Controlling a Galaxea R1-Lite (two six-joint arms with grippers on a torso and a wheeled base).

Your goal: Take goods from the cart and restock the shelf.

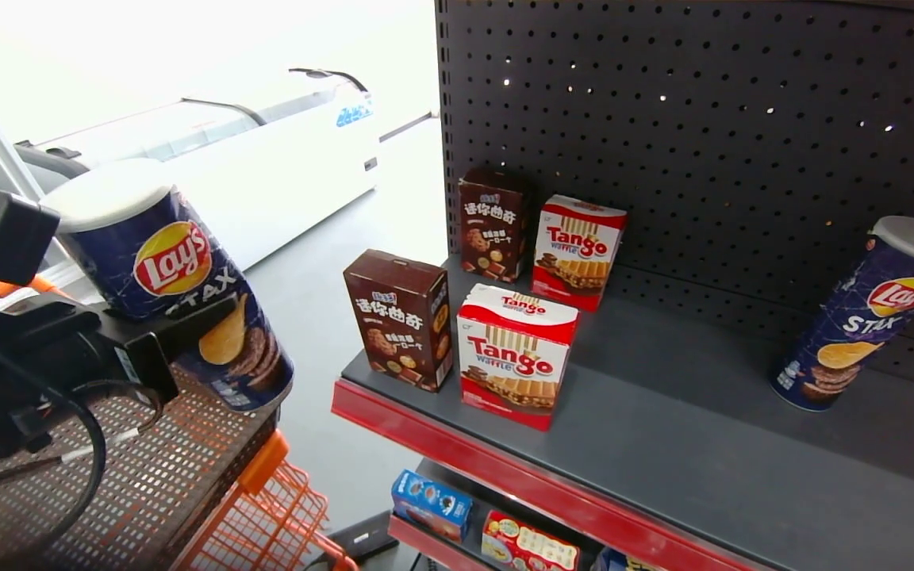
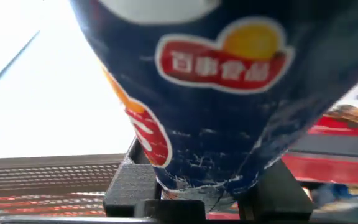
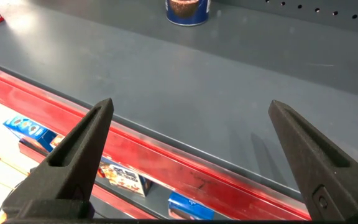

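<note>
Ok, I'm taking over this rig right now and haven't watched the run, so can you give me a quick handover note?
Left gripper: shut on the held chips can, over the cart, short of the shelf.
Right gripper: open and empty, above the shelf near its red front edge.
On the shelf: a shelved chips can at the right by the pegboard, two cookie boxes and two wafer boxes at the left.
Done: one can is in hand.
Left: set it on the shelf, probably in the free space beside the shelved can. I cannot tell whether the cart holds more goods.
</note>
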